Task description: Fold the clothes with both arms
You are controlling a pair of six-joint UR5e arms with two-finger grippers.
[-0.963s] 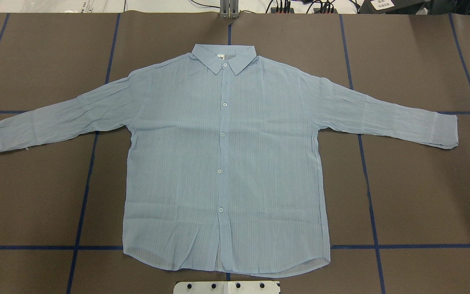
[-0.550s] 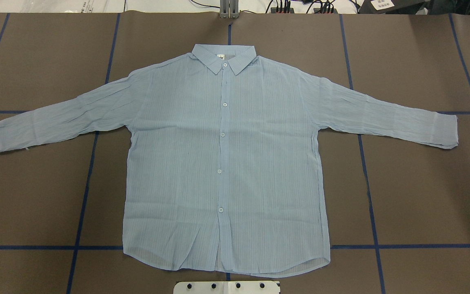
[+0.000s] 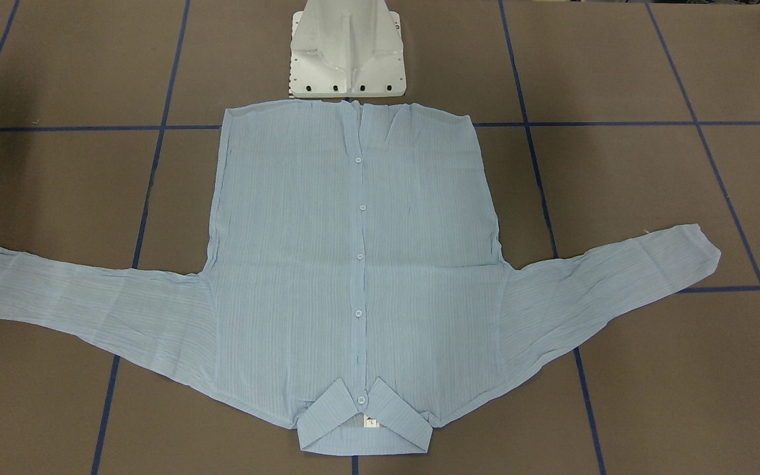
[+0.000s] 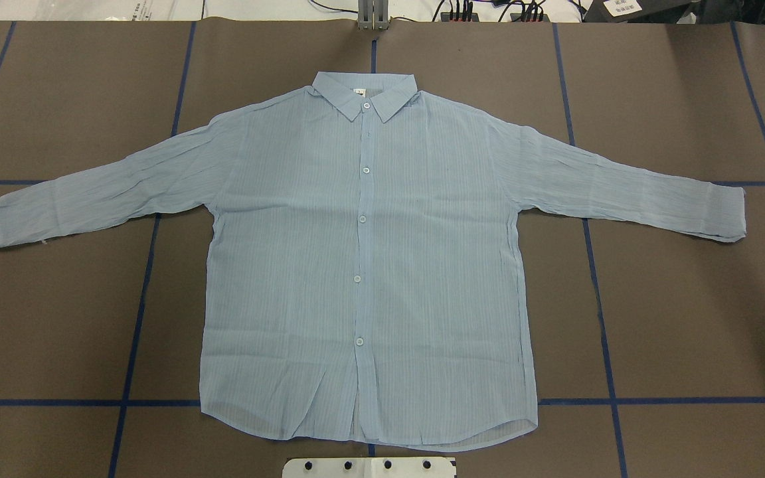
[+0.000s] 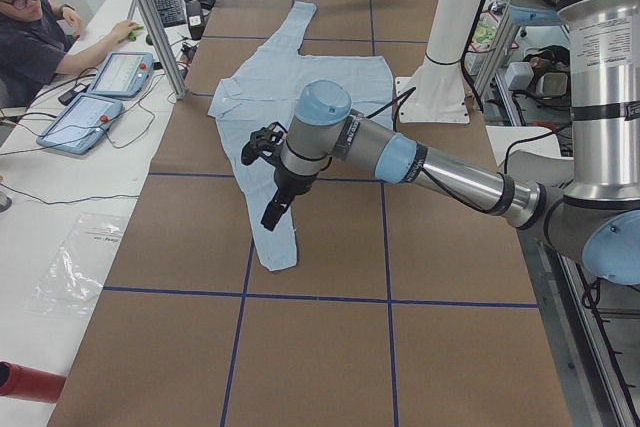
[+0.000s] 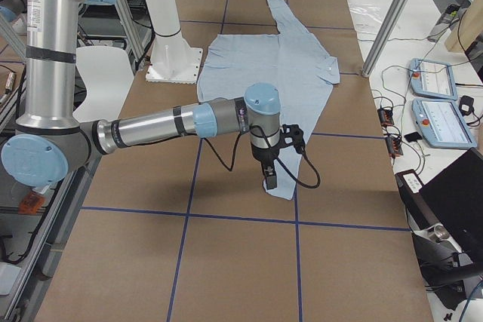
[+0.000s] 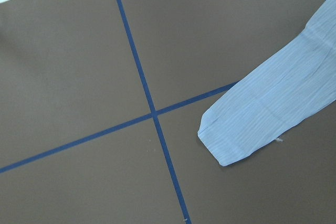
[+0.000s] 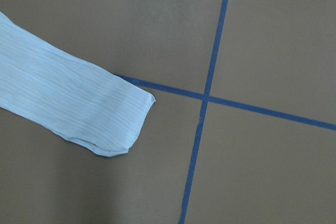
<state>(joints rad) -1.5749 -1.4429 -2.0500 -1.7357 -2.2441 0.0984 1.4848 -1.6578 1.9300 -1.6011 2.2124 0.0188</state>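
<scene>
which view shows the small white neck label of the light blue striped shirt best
Exterior front-facing: the small white neck label lies nearest that camera, inside the collar. Overhead shows it smaller. Side views: too small to tell. Wrist views: only sleeve ends.

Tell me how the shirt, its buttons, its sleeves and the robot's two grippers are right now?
Shirt: flat, front up, not folded.
Buttons: done up.
Sleeves: spread out sideways.
Left gripper: hanging near a cuff, open or shut unclear.
Right gripper: near the other cuff, also unclear.
</scene>
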